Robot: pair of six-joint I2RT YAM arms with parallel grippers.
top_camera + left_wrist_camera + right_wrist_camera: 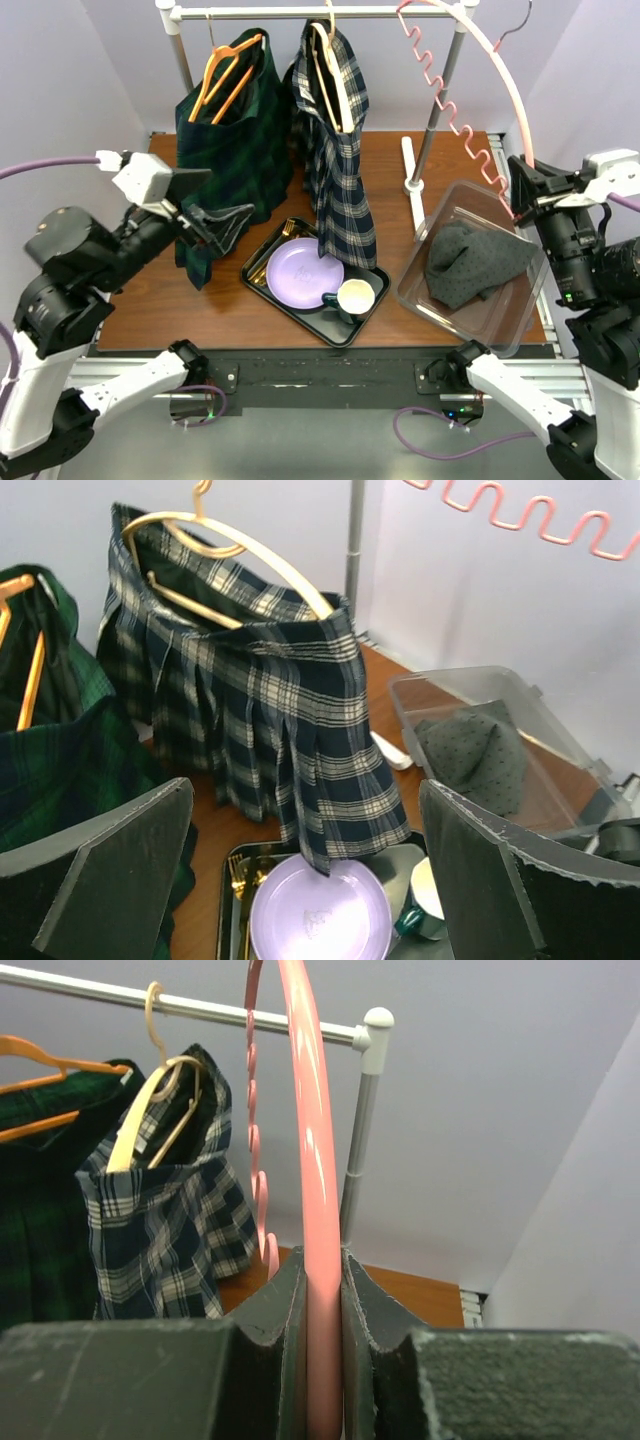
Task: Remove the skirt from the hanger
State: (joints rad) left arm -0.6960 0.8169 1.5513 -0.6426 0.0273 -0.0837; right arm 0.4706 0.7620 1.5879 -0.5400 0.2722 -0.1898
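A pink hanger [500, 80] is held bare in the air, its hook free of the rack; its arc runs down into my right gripper [520, 195], which is shut on it. In the right wrist view the pink bar [322, 1210] sits clamped between the jaws of that gripper [322, 1270]. A grey dotted skirt [470, 262] lies crumpled in a clear bin [440, 300], also in the left wrist view [480, 755]. My left gripper [215, 225] is open and empty beside the green skirt; its jaws stand wide apart [305, 810].
A green plaid skirt [225, 150] on an orange hanger and a navy plaid skirt [340, 190] on a wooden hanger hang from the rail [300, 12]. A black tray [345, 340] holds a purple plate [303, 272], a mug [355, 297] and gold cutlery.
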